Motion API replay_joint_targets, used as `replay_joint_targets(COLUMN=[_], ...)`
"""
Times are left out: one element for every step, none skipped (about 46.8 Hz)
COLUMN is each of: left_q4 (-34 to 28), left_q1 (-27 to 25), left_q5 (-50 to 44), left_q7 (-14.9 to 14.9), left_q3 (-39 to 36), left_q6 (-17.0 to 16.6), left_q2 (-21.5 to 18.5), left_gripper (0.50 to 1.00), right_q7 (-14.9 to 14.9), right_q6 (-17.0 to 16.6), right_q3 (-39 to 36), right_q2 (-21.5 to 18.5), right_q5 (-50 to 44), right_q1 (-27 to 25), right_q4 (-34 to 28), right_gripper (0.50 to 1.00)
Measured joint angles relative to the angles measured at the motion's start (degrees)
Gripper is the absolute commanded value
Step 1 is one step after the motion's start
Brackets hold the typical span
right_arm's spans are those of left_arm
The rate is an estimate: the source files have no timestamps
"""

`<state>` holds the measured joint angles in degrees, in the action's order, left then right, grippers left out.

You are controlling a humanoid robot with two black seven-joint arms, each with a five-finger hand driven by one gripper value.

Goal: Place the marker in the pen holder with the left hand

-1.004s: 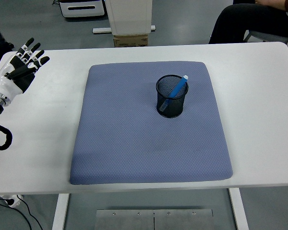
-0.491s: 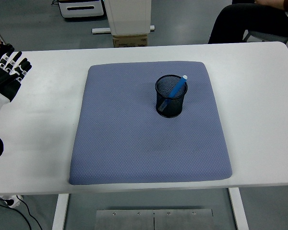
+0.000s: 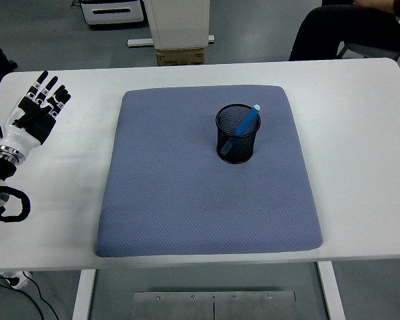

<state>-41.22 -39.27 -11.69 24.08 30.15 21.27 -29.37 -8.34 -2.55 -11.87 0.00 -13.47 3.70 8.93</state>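
Observation:
A blue marker (image 3: 245,124) with a white cap leans inside the black mesh pen holder (image 3: 237,135), which stands upright on the blue-grey mat (image 3: 207,173), right of its middle. My left hand (image 3: 40,107) hovers over the white table's far left, well apart from the mat. Its fingers are spread and hold nothing. The right arm is out of view.
The white table (image 3: 360,133) carries only the mat and holder. A person's dark-clothed legs (image 3: 347,30) show at the top right. A white cabinet and a cardboard box (image 3: 181,53) stand on the floor behind the table.
My left hand swung out to the left edge half a second ago and has now come back right and slightly down over the table. Marker and holder have not moved.

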Motion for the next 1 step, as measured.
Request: replay_joint_targets(left_q4=[0.0], left_q1=[0.0], left_q5=[0.0], left_q7=[0.0], left_q3=[0.0], left_q6=[0.0], left_q2=[0.0], left_gripper=[1.000], right_q7=[0.0], right_q6=[0.0], right_q3=[0.0], right_q2=[0.0], right_q5=[0.0], right_q1=[0.0], right_q4=[0.0], right_gripper=[1.000])
